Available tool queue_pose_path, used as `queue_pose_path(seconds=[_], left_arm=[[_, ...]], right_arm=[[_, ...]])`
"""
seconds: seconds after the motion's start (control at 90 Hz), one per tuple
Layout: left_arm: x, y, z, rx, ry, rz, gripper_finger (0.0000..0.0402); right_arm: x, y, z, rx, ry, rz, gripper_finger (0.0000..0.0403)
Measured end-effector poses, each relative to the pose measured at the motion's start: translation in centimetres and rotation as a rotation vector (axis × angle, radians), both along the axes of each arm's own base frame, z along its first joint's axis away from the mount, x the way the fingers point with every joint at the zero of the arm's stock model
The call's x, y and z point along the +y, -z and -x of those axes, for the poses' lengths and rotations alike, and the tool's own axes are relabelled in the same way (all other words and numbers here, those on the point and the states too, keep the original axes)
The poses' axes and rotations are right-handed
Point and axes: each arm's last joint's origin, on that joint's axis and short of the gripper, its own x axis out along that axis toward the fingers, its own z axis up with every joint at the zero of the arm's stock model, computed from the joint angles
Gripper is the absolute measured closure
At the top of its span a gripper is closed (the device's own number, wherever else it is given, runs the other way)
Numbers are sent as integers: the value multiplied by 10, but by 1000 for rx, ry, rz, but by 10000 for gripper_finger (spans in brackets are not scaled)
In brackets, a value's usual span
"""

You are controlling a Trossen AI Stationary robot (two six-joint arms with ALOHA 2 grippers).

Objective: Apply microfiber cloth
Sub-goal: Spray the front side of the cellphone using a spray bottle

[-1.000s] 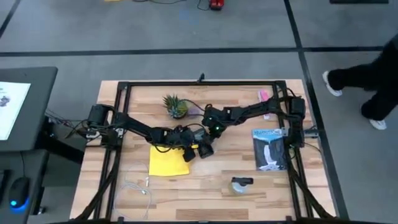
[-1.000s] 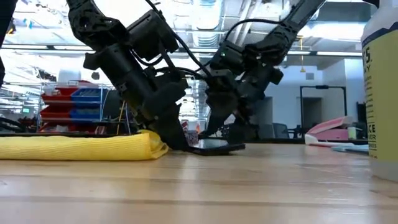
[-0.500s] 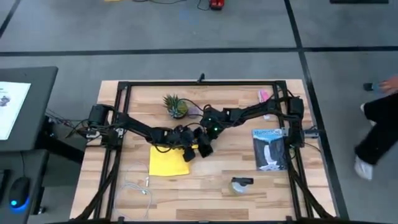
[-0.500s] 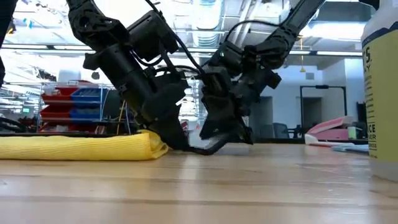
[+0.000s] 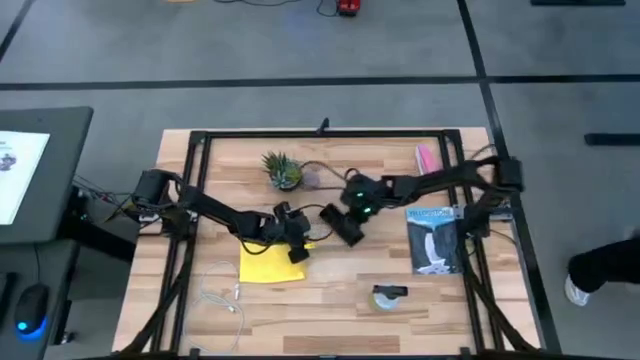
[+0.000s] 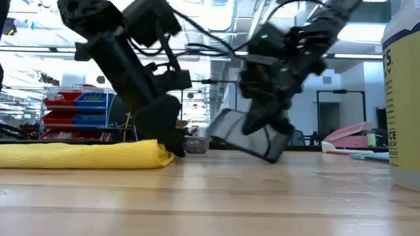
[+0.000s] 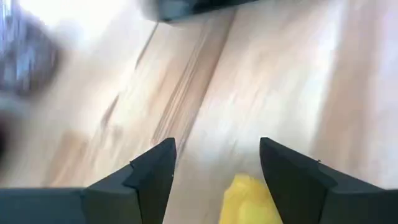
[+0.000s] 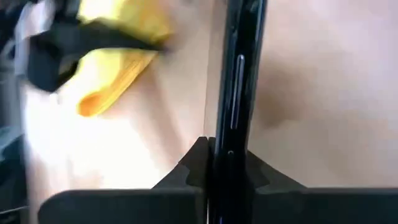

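Note:
The yellow microfiber cloth [image 5: 265, 264] lies flat on the wooden table, left of centre; in the low view it is a flat yellow band [image 6: 79, 156]. My left gripper [image 5: 296, 248] stands open over the cloth's far right corner [image 7: 249, 198]. Right of it, my right gripper [image 5: 350, 220] is shut on a black smartphone [image 6: 252, 134], which is raised and tilted. My left gripper's fingertips stand low beside the cloth's corner; I cannot tell whether they touch it. My right gripper pinches the smartphone's two flat faces between its fingers, at one end [image 8: 231, 163]. The fingers slant down from the table's right. The phone is tilted, its low corner [image 6: 272, 157] close to the tabletop.
A small potted plant [image 5: 282, 170] stands at the back, a pink packet [image 5: 424, 155] at the back right. A blue-black package [image 5: 433, 240] lies on the right, a small roll [image 5: 388, 295] in front and a white cable [image 5: 222, 300] at front left. A bottle [image 6: 403, 85] stands near the low camera.
My right gripper has shut on the smartphone, raised it off the table and carried it toward the table's right edge, away from the cloth. The phone, flat on the table before, is now tilted. The cloth has stayed in place.

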Motion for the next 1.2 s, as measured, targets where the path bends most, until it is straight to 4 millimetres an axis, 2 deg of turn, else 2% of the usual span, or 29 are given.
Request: queue_pose_path(seconds=[0.122,0.344,0.444,0.533,0.656,0.811,1.011,1.2], left_arm=[[-3,-27,-6,-158,108,-9,189],[0,-51,-14,-428,284,30,189],[5,-48,-3,-569,318,39,189],[19,-41,11,-668,270,58,189],[34,-41,21,-795,244,110,189],[38,-47,18,-825,281,118,189],[36,-57,4,-781,347,110,189],[33,-60,-4,-717,358,107,189]], right_arm=[[5,-15,24,-91,42,117,391],[28,-39,46,-382,-13,257,391],[39,-43,55,-495,-33,283,391],[45,-37,61,-541,-33,299,391],[46,-37,59,-635,-25,306,390],[46,-34,50,-726,-36,331,390],[45,-27,42,-776,-40,329,390],[46,-32,39,-889,-52,320,389]])
